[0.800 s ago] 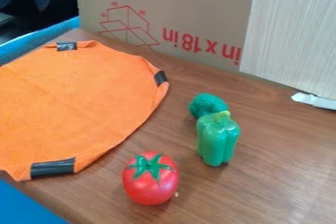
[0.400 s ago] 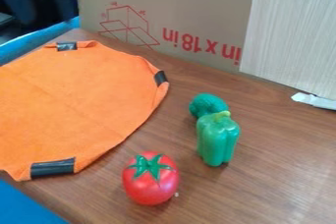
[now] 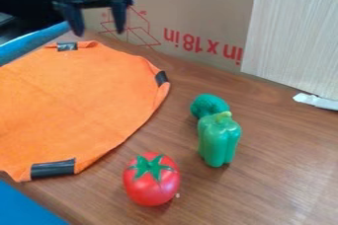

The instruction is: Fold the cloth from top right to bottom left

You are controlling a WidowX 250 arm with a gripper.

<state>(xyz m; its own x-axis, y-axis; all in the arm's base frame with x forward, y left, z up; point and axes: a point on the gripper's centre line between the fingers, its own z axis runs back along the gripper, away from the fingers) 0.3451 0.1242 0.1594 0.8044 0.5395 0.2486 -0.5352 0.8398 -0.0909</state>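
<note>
The flat orange fabric cloth (image 3: 72, 100) lies spread on the brown wooden table (image 3: 277, 169), black tape patches along its edge. Above its far edge hangs the black two-finger gripper (image 3: 98, 30), its fingers wide apart. Over to the right, a shiny red tomato (image 3: 151, 182) sits near a glossy green bell pepper (image 3: 219, 142).

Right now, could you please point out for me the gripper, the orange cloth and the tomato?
Gripper (image 3: 99, 31): camera view, midway between its fingertips.
Orange cloth (image 3: 76, 103): camera view, the middle of its fabric.
Tomato (image 3: 151, 186): camera view, its red front side.
</note>
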